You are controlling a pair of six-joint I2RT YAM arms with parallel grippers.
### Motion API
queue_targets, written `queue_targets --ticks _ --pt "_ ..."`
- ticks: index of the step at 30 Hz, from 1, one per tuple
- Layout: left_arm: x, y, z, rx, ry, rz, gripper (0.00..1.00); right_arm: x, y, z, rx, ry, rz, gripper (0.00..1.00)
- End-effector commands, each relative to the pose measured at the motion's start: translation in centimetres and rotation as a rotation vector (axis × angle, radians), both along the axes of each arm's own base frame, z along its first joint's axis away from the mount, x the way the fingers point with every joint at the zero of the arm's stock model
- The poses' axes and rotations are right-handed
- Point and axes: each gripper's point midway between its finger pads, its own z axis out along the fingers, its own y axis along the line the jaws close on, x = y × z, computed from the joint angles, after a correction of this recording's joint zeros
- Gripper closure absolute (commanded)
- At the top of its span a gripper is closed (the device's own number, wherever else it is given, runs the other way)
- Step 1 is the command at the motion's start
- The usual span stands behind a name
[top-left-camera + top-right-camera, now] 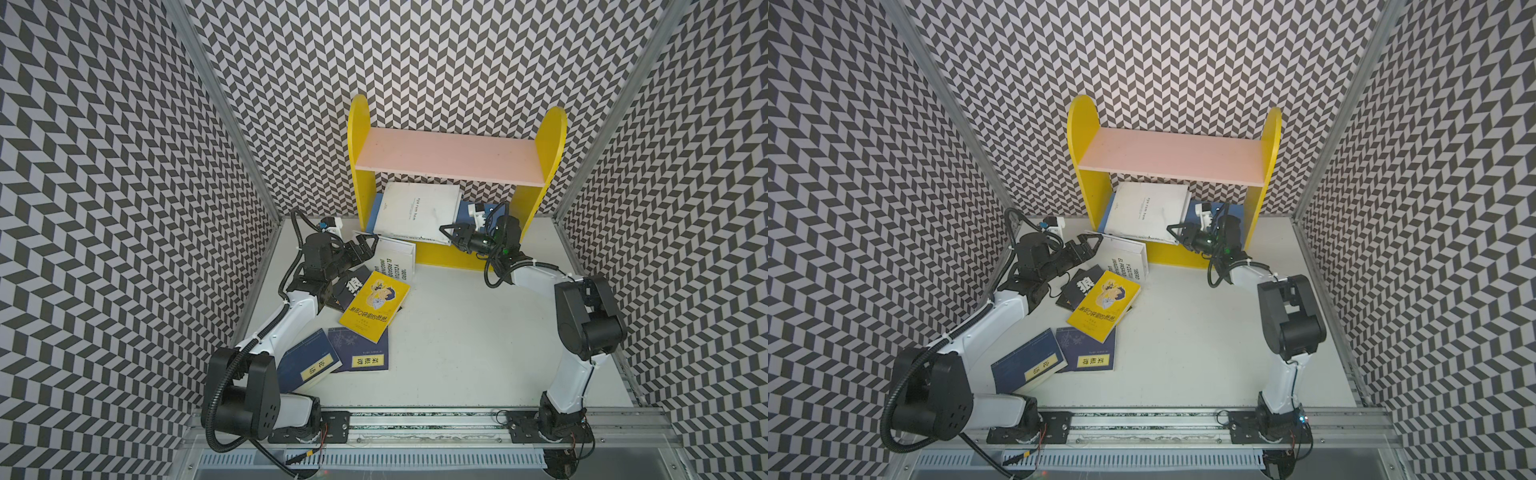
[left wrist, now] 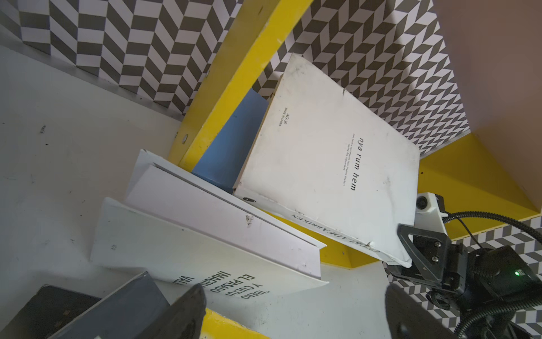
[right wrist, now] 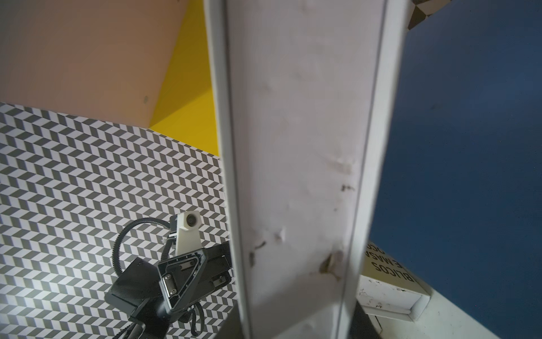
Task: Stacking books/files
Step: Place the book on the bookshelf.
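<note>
1. In both top views a yellow shelf (image 1: 359, 166) stands at the back of the bench (image 1: 457, 332). A white book (image 1: 415, 212) titled "nya rum hem" leans tilted in its lower compartment, under the pink board (image 1: 449, 160).
2. The right claw (image 1: 446, 233) sits at the lower front corner of that book. The left wrist view shows the corner lying between its jaws, but I cannot tell whether they press on it.
3. The right wrist view alone shows the white book (image 3: 299, 146) edge-on. Its page block is dented and scuffed, and the blue board (image 3: 469, 132) of the shelf is beside it.
4. The left claw (image 1: 369, 244) is spread wide and empty. It is just beside the end of a second white book (image 1: 399, 255), which lies on the bench close in front of the shelf.
5. Both wrist views show that this book's covers overhang its page block.
6. The top views show the rest:
   - A yellow book (image 1: 374, 305) with a cartoon overlaps a black book (image 1: 351, 286) and the far edge of a navy book (image 1: 359, 349).
   - A second navy book (image 1: 307, 359) lies just beside that one, partly under the left arm.
</note>
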Motion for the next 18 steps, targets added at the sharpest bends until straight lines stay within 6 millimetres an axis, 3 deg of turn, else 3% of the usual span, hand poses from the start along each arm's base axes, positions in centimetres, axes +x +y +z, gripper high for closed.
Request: queue_targets --ticks 1,13,18 --pt "-0.1 1.0 0.2 0.021 -0.022 0.038 0.04 1.0 0.7 1.1 -0.019 -0.064 0.017 0.63" --pt "-0.5 1.2 -0.1 0.030 -0.018 0.050 0.04 2.7 2.0 -1.1 -0.060 -0.018 -0.003 0.53" --pt "-0.5 1.3 -0.4 0.033 -0.015 0.053 0.04 4.2 0.8 -2.1 -0.177 -0.002 -0.100 0.30"
